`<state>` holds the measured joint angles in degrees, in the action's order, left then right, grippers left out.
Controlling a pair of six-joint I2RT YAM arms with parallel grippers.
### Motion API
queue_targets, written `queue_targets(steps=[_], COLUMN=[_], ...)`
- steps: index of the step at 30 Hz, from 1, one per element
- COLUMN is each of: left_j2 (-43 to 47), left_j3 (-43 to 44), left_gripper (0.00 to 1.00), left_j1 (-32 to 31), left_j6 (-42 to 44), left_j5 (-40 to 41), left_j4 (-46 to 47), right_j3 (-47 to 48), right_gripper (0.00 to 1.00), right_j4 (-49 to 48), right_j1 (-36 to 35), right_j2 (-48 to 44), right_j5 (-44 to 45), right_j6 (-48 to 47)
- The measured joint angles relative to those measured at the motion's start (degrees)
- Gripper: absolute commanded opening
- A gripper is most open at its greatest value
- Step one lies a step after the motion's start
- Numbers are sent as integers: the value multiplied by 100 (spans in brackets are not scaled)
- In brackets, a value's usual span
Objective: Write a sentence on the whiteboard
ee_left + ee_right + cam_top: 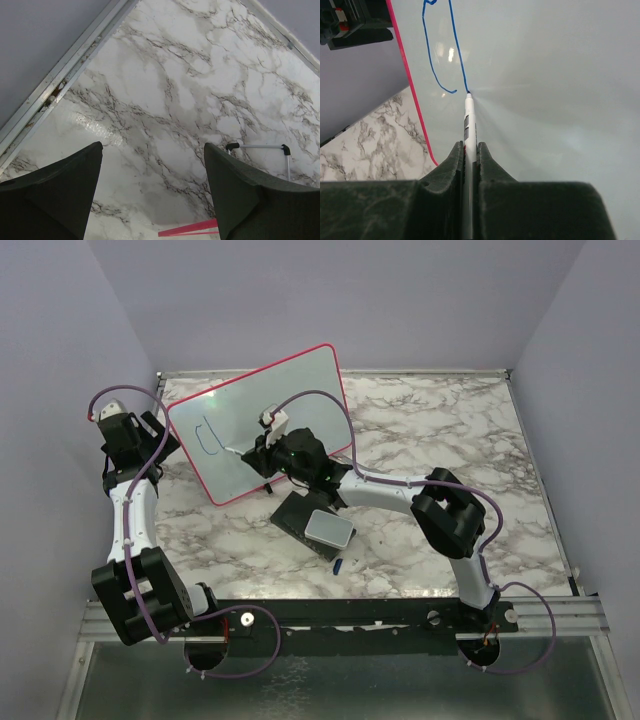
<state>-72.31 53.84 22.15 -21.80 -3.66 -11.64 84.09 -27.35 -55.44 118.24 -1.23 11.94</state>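
Setting: marble-patterned desk [450,440] boxed in by plain lilac walls, with both arms bolted at its near edge.
Whiteboard [290,390]: propped up at a tilt near the far-left corner of the desk, writing face towards the arms.
Right tool [468,147]: clenched on a white marker [469,115], jaws tight on its barrel, and the blue tip touches the board face.
Sentence [460,60]: only a beginning shows, one tall looping blue shape near the board's left edge and a second line running down to the marker tip. No whole word can be read.
Left tool [152,147]: released and carrying nothing, jaws spread wide. It hangs by the board's left edge, at the far-left corner of the desk.
Eraser [328,528]: dark block with a pale pad, lying mid-desk between the board and the near edge, apart from both tools.
Cap [339,565]: small blue piece just on the near side of the eraser, probably the marker's.
Done: marker taken up, uncapped and set to the board, with the first strokes laid down.
Left: by my reckoning nearly all of it. Most of the board face is bare, so the writing has only just begun.
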Motion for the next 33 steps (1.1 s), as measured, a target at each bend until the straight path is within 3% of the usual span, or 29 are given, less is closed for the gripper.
queue_targets(steps=[33], left_j2=[11], left_j3=[-20], left_gripper=[83], left_j1=[2], left_j6=[2], left_j5=[-2], left_j4=[-2], right_j3=[205], right_gripper=[1], right_j4=[-68], right_j1=[2], right_j2=[-33], right_j5=[374], right_j6=[-105])
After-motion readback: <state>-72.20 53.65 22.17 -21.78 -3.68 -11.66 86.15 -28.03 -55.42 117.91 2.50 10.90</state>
